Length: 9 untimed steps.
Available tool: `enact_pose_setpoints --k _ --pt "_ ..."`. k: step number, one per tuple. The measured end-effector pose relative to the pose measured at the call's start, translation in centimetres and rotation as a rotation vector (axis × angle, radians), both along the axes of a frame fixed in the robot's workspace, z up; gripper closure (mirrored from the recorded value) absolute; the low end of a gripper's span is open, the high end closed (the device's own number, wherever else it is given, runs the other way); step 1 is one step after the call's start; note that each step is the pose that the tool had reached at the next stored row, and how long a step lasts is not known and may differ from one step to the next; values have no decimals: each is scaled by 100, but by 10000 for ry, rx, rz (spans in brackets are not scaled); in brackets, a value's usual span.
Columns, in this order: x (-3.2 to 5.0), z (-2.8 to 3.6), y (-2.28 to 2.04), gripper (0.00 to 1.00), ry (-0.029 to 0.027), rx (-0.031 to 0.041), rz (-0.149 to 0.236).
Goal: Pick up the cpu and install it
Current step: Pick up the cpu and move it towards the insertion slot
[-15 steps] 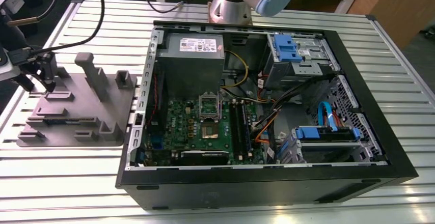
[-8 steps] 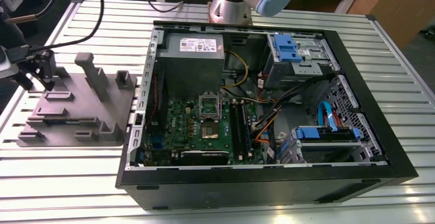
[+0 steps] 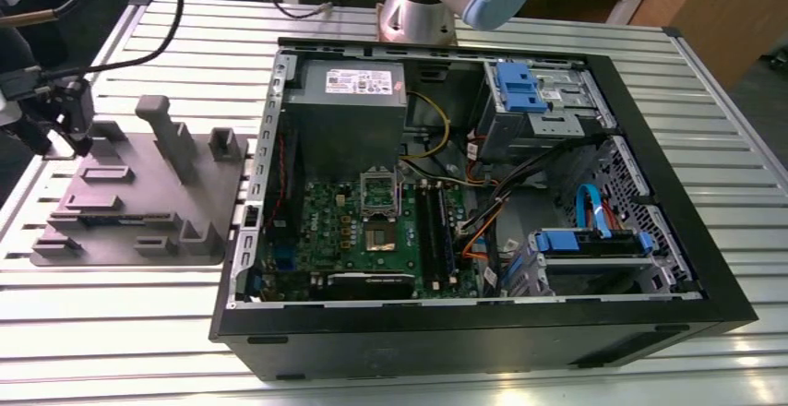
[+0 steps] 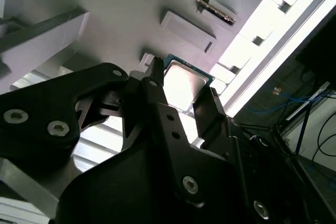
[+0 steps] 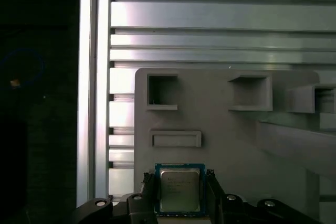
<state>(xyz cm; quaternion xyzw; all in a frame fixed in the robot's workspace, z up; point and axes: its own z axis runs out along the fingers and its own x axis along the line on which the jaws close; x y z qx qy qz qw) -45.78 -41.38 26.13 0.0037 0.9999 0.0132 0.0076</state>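
The cpu [image 5: 179,190] is a small square chip with a silvery top and a green rim, lying low over the grey plastic plate [image 5: 220,140]. In both wrist views my gripper [image 5: 179,195] has a black finger against each of two opposite edges of the cpu [image 4: 184,80], so it is shut on the chip. The chip is clear of the plate. In the exterior view the gripper [image 3: 68,138] is at the far left, over the plate's [image 3: 136,212] far left corner. The green motherboard [image 3: 327,221] with its open socket [image 3: 378,231] lies inside the computer case.
The open black computer case [image 3: 493,332] fills the table's middle and the exterior view's right, holding a grey power supply box [image 3: 351,101], blue drive brackets [image 3: 518,83] and cables. Upright blocks [image 3: 166,134] rise from the grey plate. The arm's base [image 3: 419,9] stands behind the case.
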Motion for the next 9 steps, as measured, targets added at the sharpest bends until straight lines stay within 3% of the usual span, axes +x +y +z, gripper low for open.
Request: enact_pose_setpoints --k 9 --pt "-2 405 0 53 1 -1 0"
